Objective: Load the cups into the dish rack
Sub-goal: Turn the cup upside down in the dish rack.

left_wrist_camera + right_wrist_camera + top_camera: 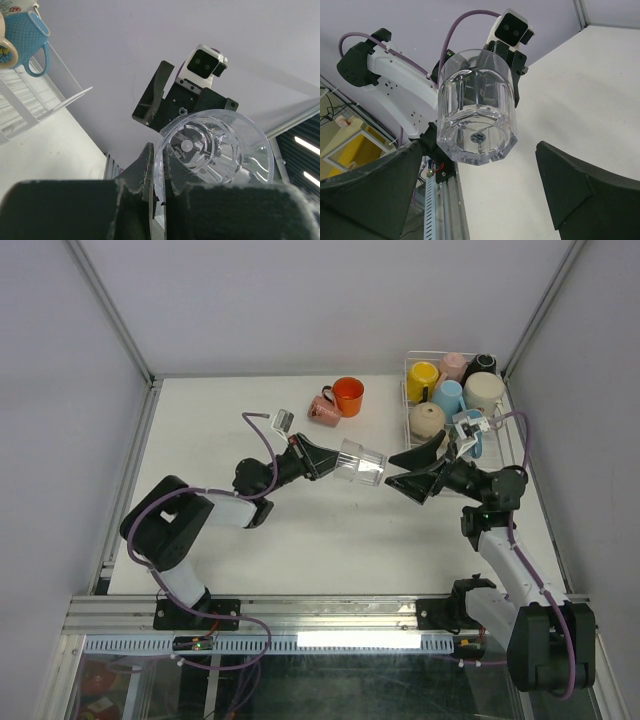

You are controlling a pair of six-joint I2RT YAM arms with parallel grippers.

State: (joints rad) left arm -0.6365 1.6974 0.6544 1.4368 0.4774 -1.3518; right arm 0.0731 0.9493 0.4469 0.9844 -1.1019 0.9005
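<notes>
Clear tumbler (360, 462), held on its side in the air above the middle of the table (330, 540), its mouth toward the left gripper (335, 462) and its thick base toward the right gripper (392, 470). The vessel is a rigid, transparent cup with faceted walls, a flared rim and a thick octagonal base. Whether it is glass or hard plastic cannot be told. It is probably light but smooth and slippery, and brittle if glass, so a moderate squeeze is advisable. The left fingers (145, 175) are closed tight on the rim, apparently one inside and one outside the wall. This thin-edge pinch is likely to pivot under load. The right gripper's jaws stand fully spread on either side of the base without touching it and hold nothing. The faceted wall near the base seems the better place to grasp, since opposite flats offer parallel faces. The fingers are matt black and wedge-shaped. To the right stands the white wire dish rack (505, 445), which holds seven glazed handled mugs in yellow, pink, black, beige and blue. An orange mug (348, 396) and a pink mug (323, 408) sit together on the far table, not yet loaded.
</notes>
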